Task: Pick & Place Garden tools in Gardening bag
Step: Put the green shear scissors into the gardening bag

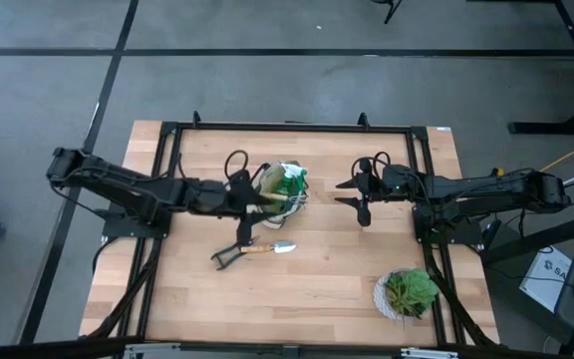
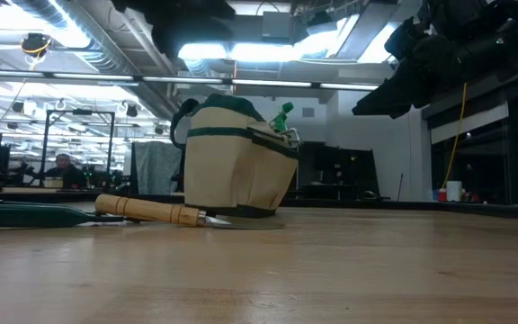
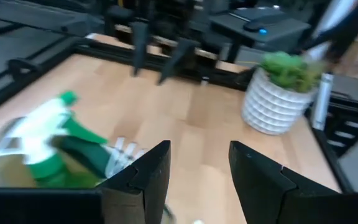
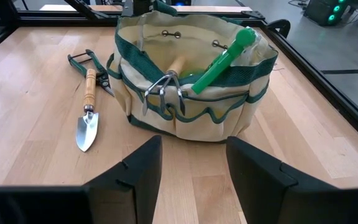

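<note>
One wooden-handled silver trowel (image 4: 87, 112) beside fabric gardening bag (image 4: 191, 99)

Cream gardening bag (image 4: 191, 93) upright holding green tool (image 4: 222, 59); trowel (image 4: 87, 118), shears (image 4: 86, 61) beside it.

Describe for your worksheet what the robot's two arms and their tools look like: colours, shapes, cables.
Both arms are black and jointed, with cables looping near the wrists. The left tool and right tool each end in two flat, angular dark fingers. No markings are readable.
</note>
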`<state>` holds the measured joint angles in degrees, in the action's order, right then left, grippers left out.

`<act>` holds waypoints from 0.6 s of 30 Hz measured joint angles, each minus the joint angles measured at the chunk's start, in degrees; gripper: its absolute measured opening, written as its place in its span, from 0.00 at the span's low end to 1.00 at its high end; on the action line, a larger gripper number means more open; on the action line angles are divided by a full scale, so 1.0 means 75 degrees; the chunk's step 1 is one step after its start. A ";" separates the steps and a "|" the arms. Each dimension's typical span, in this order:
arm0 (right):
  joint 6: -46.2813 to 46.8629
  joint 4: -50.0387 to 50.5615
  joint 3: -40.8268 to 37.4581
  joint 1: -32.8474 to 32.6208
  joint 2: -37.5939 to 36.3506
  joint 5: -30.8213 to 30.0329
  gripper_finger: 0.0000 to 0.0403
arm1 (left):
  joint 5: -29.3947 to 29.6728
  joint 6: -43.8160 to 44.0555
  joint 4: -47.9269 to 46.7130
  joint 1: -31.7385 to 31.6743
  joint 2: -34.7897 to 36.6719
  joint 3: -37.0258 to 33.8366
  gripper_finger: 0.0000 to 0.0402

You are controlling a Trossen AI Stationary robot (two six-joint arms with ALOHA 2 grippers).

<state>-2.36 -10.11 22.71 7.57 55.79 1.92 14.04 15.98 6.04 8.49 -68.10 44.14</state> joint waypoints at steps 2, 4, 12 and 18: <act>0.0001 0.0000 0.0002 -0.0003 0.0000 0.0002 0.45 | 0.0001 0.0001 0.0025 0.0279 0.0003 0.0000 0.39; 0.0001 0.0000 -0.0001 -0.0003 0.0000 0.0002 0.45 | 0.0022 0.0084 0.0015 0.0551 0.0003 0.0000 0.39; 0.0001 0.0000 -0.0001 0.0000 0.0000 0.0005 0.45 | 0.0929 0.0833 0.0005 0.1674 -0.0070 0.0000 0.37; 0.0001 0.0000 0.0001 0.0000 0.0000 0.0008 0.45 | 0.1196 0.1484 -0.0017 0.2307 -0.0499 0.0000 0.37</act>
<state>-2.35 -10.11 22.71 7.57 55.79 1.98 23.01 27.11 5.91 25.79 -71.84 44.14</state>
